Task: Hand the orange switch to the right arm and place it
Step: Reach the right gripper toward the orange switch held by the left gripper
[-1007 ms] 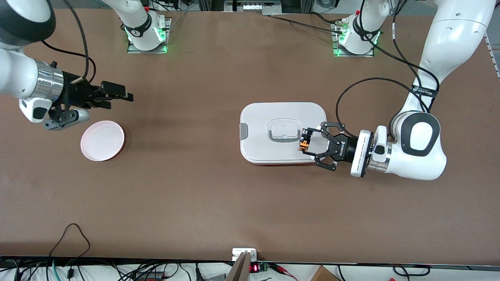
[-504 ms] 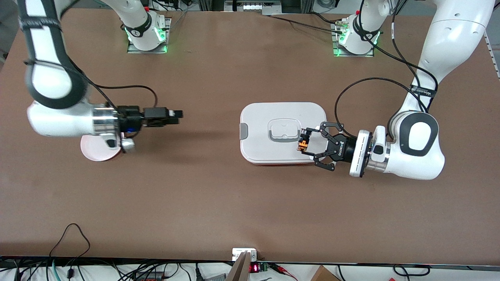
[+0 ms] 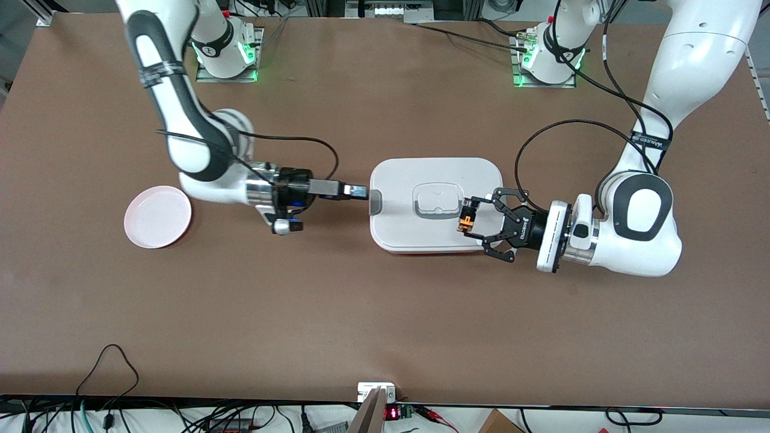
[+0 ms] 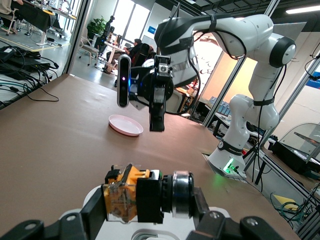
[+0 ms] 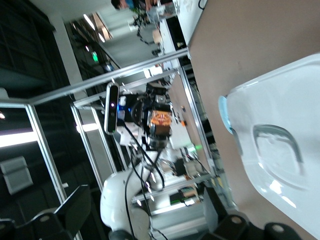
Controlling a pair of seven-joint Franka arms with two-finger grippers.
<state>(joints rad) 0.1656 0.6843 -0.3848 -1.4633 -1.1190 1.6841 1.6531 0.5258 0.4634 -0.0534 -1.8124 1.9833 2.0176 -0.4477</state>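
— Where was the orange switch (image 3: 465, 221)?

— Clamped between the fingers of the left gripper (image 3: 471, 219), held up over the white lidded box (image 3: 397, 234), above the lid near the box's end toward the left arm. In the left wrist view the switch (image 4: 134, 194) sat crosswise between the two pads, tan end showing.

— And the right gripper (image 3: 360, 192)?

— Stretched out level over the table, its tip at the grey latch (image 3: 375, 202) on the box's other end, pointing toward three o'clock in the front view, straight at the switch. From the left wrist camera it (image 4: 157, 126) hung nose-on. Its fingers were apart.

— Anything else on the table?

— A pink plate (image 3: 157, 216) at about nine o'clock from the box, well apart, toward the right arm's end. The two grippers faced each other across the lid's raised handle (image 3: 438, 202), not touching.
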